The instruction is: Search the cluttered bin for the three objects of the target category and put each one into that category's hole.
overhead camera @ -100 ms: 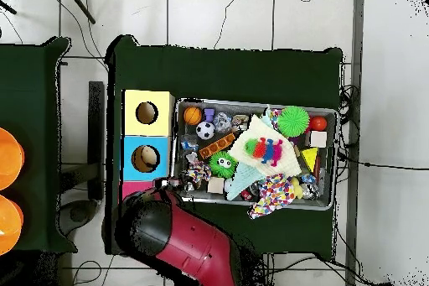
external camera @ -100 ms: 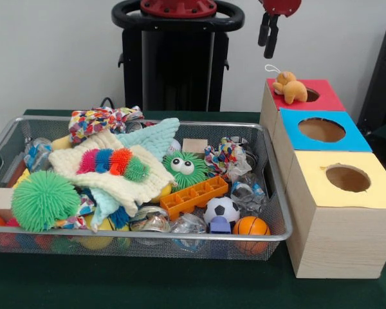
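My gripper (external camera @ -100 ms: 268, 35) hangs at the top of the front view, open and holding nothing. Directly below it a small orange plush toy (external camera @ -100 ms: 289, 87) lies on top of the red box (external camera @ -100 ms: 328, 100), at the left rim of that box's hole (external camera @ -100 ms: 312, 95). The wire bin (external camera @ -100 ms: 273, 168) is piled with toys: a green spiky ball (external camera @ -100 ms: 44, 199), a green fuzzy toy with eyes (external camera @ -100 ms: 183, 168), a spiky rubber caterpillar (external camera @ -100 ms: 112, 161), a soccer ball (external camera @ -100 ms: 222, 209) and an orange ball (external camera @ -100 ms: 251, 226). From overhead my arm (overhead camera @ -100 ms: 180, 245) covers most of the red box (overhead camera @ -100 ms: 136, 189).
A blue box (external camera @ -100 ms: 354, 141) and a yellow box (external camera @ -100 ms: 383, 190), each with a round hole, stand in a row in front of the red one, right of the bin. An orange plastic block (external camera @ -100 ms: 193, 195) and cloths (external camera @ -100 ms: 148, 138) lie among the toys. The bin (overhead camera @ -100 ms: 338, 158) fills the table's middle.
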You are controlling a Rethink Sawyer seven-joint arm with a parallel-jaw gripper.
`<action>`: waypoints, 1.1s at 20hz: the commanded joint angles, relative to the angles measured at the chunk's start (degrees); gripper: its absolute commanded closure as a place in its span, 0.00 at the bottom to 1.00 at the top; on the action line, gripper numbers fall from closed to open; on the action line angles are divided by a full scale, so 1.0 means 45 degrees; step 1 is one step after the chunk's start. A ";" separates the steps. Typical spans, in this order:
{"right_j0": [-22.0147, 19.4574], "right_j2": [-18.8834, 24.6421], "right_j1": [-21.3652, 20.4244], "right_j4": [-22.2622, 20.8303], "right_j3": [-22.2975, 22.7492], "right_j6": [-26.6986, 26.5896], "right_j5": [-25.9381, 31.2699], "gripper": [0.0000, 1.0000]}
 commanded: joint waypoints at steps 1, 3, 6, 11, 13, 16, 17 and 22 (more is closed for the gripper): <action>-0.0349 0.1747 0.0215 -0.0606 0.0897 0.0084 -0.1520 0.00; -0.0285 0.1745 0.0256 -0.0867 0.0841 0.0014 -0.1523 0.00; -0.0536 0.1917 0.0192 -0.0983 0.0895 -0.0145 -0.1407 0.00; -0.1093 0.2413 0.0048 -0.1064 0.1179 -0.0418 -0.1703 0.00; -0.1255 0.2612 -0.0001 -0.1091 0.1337 -0.0411 -0.1898 0.00; -0.1396 0.2849 -0.0057 -0.1127 0.1543 -0.0300 -0.2159 0.00; -0.1400 0.2897 -0.0071 -0.1144 0.1589 -0.0232 -0.2219 0.00; -0.1527 0.3100 -0.0158 -0.1225 0.1825 -0.0137 -0.2442 0.00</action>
